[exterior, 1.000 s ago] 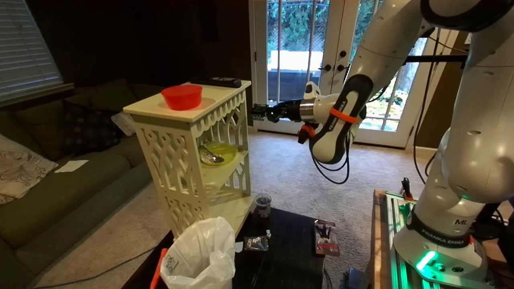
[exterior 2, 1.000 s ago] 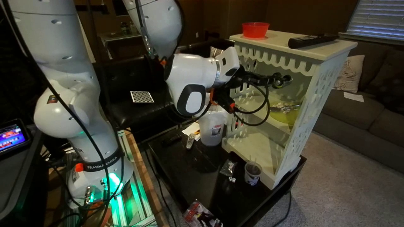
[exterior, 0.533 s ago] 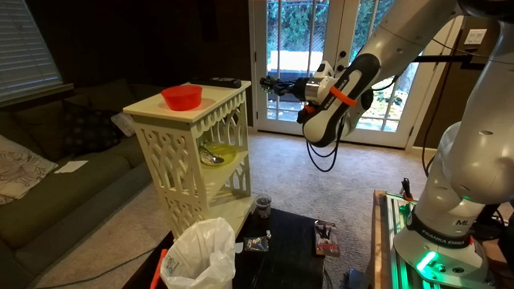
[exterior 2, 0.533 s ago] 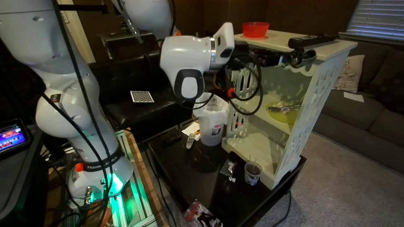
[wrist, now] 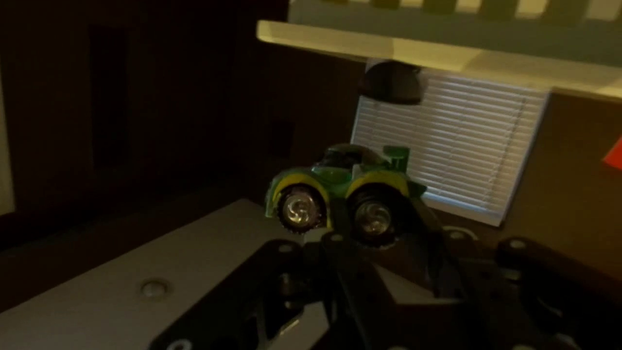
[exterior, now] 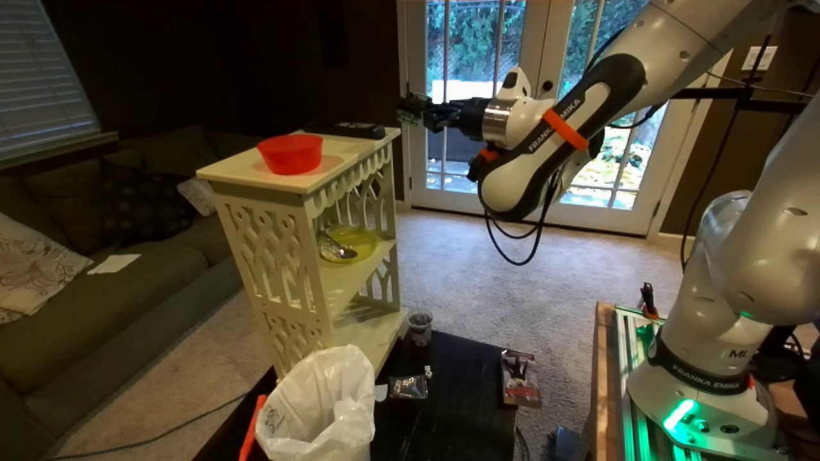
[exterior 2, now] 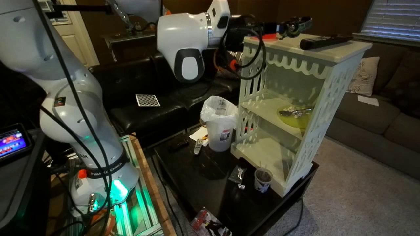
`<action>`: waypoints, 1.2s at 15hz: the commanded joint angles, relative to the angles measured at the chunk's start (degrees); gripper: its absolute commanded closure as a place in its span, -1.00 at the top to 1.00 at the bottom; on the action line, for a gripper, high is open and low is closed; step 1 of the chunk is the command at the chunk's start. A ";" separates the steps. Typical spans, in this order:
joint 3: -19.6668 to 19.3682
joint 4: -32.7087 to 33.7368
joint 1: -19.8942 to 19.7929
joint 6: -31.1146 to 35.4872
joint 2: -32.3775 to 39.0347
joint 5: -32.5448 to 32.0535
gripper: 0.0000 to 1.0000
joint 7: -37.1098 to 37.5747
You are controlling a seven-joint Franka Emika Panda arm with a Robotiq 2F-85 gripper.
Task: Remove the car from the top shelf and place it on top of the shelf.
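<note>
The car (wrist: pixel 335 180) is a small green toy with yellow wheel arches and dark, silvery-hubbed wheels. My gripper (wrist: pixel 381 218) is shut on it near one wheel. In an exterior view the car (exterior: pixel 414 110) and the gripper (exterior: pixel 435 116) are just higher than the shelf's top board, by its front edge. They also show in an exterior view, the car (exterior 2: pixel 304 23) and the gripper (exterior 2: pixel 288 30). I cannot tell whether the car is over the board. The shelf (exterior 2: pixel 295 52) is cream-white with lattice sides. The wrist view is upside down, with the board edge (wrist: pixel 330 43) at its top.
A red bowl (exterior: pixel 289 155) and a black remote (exterior 2: pixel 323 42) stand on the top board. A green plate (exterior: pixel 362 246) with a spoon lies on an inner tier. A white-bagged bin (exterior 2: pixel 218 113) and a cup (exterior 2: pixel 263 179) stand on the dark table (exterior 2: pixel 210 170).
My gripper has risen with the car from in front of the upper compartment to above the top board's level. Lately it has also moved slightly toward the red bowl's side.
</note>
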 commanded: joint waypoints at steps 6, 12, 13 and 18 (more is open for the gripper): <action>7.89 3.61 1.95 -8.96 -3.64 6.89 -0.34 -10.79; 8.73 6.40 2.20 -11.26 -4.10 6.30 -0.83 -12.83; 8.93 7.26 2.16 -12.34 -4.15 6.29 -0.83 -13.38; 10.09 14.09 0.97 -27.93 -4.94 8.00 -0.83 -19.37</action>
